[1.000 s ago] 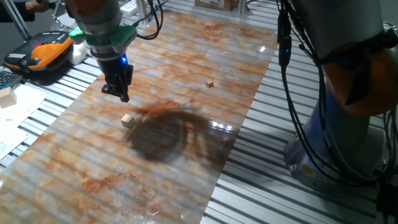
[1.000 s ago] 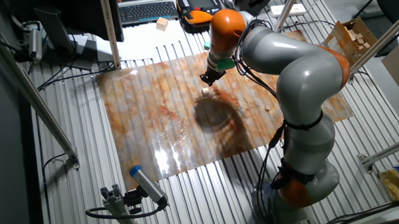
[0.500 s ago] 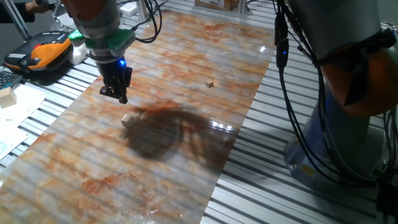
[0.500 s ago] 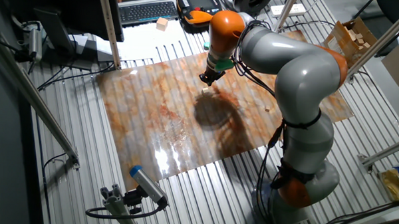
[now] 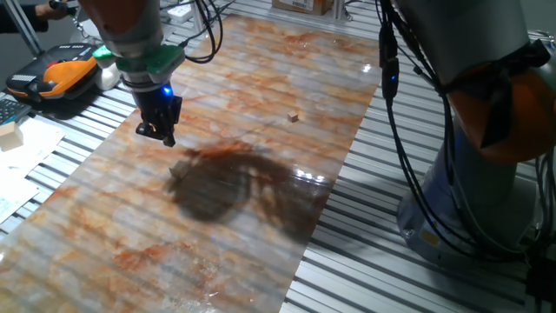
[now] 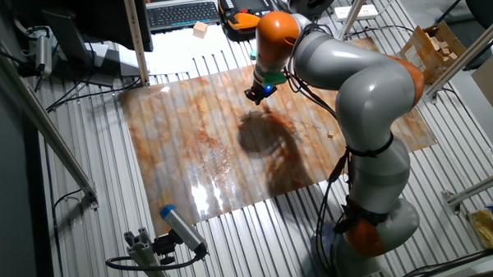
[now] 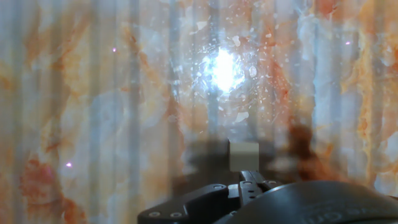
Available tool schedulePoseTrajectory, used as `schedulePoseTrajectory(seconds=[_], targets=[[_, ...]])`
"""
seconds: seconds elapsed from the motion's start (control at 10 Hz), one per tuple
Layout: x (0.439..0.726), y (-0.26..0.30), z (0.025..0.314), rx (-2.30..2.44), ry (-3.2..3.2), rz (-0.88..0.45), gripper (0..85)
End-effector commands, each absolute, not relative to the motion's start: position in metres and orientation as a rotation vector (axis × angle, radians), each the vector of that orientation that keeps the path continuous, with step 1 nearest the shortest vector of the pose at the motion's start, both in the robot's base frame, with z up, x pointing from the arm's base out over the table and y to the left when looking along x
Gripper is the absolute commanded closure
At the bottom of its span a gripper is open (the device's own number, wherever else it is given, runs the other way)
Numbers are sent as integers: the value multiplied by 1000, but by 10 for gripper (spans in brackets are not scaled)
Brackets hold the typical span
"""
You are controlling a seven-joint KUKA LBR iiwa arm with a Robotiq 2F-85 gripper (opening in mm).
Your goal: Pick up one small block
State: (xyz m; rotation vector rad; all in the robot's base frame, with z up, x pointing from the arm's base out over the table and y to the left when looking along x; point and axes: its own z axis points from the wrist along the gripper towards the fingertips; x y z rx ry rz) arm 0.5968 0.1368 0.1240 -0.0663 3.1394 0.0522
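The small block (image 5: 178,170) is a pale tan wooden cube lying on the marbled mat (image 5: 261,78), inside the arm's dark shadow. My gripper (image 5: 162,136) hangs above the mat, up and to the left of the block, not touching it. Its fingers look pressed together and hold nothing. In the other fixed view the gripper (image 6: 254,96) is above the mat's far middle, and the block is hard to make out in the shadow. In the hand view the block (image 7: 244,154) sits just above the fingertips (image 7: 246,182) at the bottom edge.
A much tinier brownish cube (image 5: 294,115) lies further right on the mat. A bigger wooden block (image 5: 9,131) and an orange device (image 5: 65,74) sit off the mat at the left. A keyboard (image 6: 181,13) and a box of wooden pieces (image 6: 437,45) stand beyond the mat.
My gripper has drifted a little left and down. The arm's shadow has slid over the block, which has not moved.
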Motion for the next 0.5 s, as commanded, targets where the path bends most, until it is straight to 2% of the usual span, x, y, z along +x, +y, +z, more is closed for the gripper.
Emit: schedulePoseTrajectory(seconds=[0.0,0.4], targets=[[597,137,122,-66,3139,55,850],[599,137,114,-59,3139,63,850]])
